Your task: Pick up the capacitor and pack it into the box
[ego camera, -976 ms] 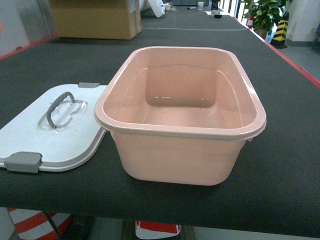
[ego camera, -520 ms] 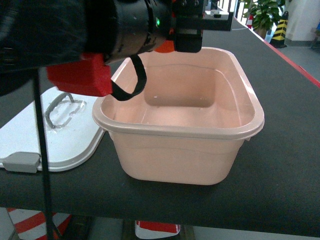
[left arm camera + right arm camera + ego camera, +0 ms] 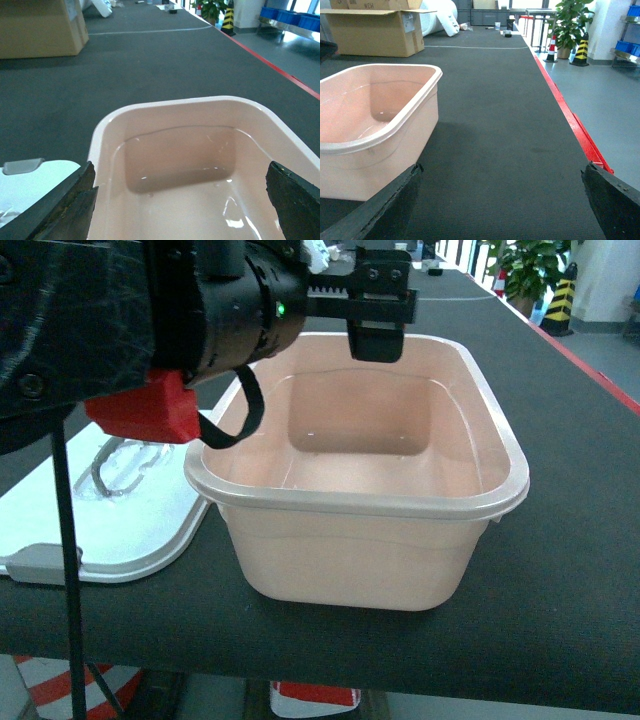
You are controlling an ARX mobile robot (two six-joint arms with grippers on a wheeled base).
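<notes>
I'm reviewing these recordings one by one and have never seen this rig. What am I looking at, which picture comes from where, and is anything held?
It is a wheeled robot with two arms. The head view looks down at a dark table: a pink box stands open, its white lid lying beside it. The black arm is the left one, its hand above the box's opening. The other two views ride on the wrists; the dark wedges at the bottom corners are the fingers of each open hand. Both hands are empty, the right hand over bare table. The box looks empty; no capacitor is visible.

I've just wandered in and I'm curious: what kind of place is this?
Probably a warehouse or packing workshop: a long dark work table with a pink box, a cardboard carton at its far end, striped safety cones and blue bins.
</notes>
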